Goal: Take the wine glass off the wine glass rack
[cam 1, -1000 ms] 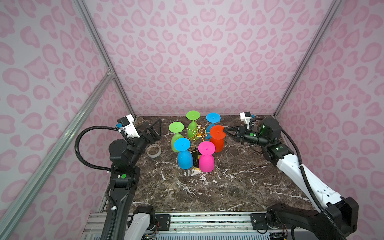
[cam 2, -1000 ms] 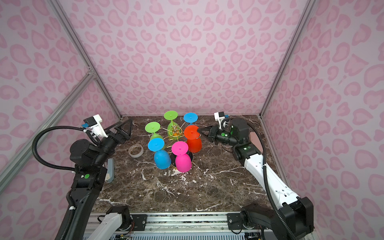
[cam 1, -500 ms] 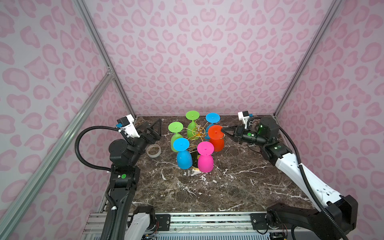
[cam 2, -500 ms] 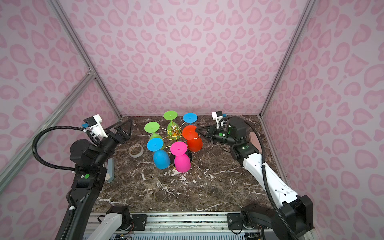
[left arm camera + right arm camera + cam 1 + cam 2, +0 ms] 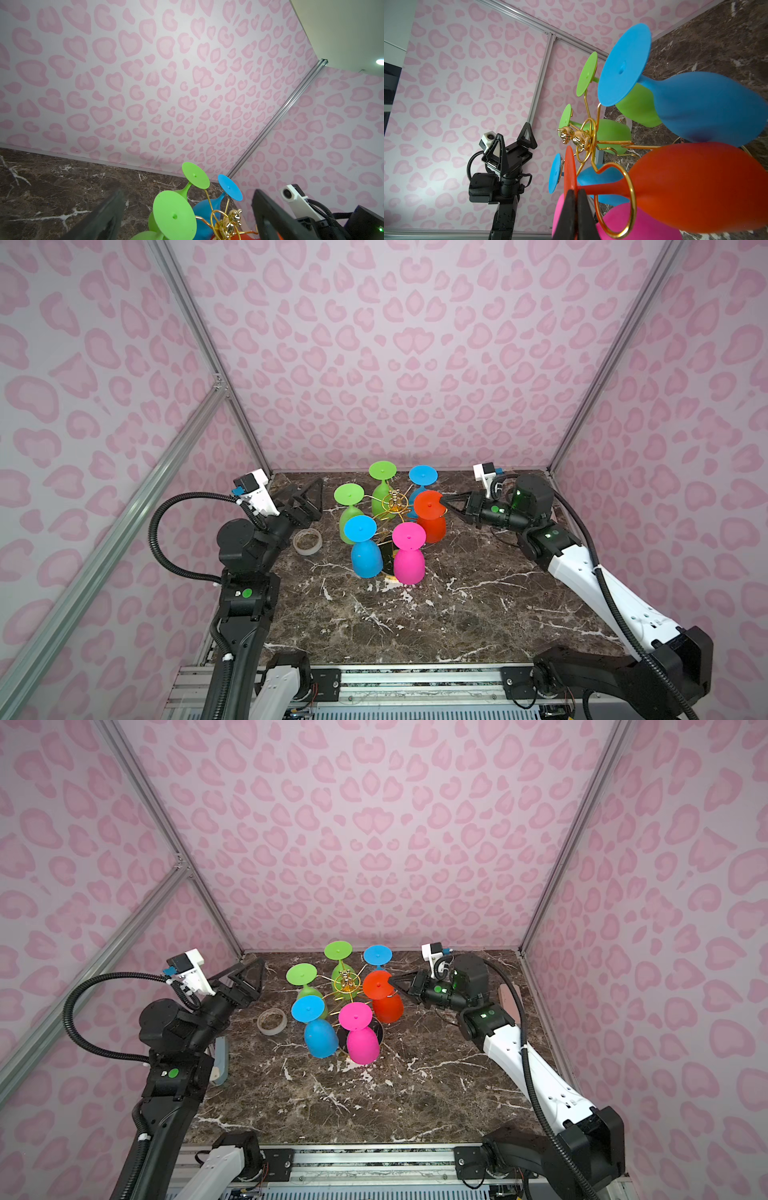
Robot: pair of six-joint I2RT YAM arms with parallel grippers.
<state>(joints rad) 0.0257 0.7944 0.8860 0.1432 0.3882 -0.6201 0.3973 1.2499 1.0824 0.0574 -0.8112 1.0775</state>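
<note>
Red wine glass (image 5: pixel 432 527) in right gripper (image 5: pixel 443 501)

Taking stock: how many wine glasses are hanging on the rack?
6 around the rack: green left, green back, blue back right, red glass right, pink front right, blue front left. None looks hidden.

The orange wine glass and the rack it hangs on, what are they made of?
The orange wine glass: opaque, matte, no glints, probably silicone or plastic, not real glass. The wine glass rack: thin wire, shiny mirror-like gold finish, likely plated metal.
</note>
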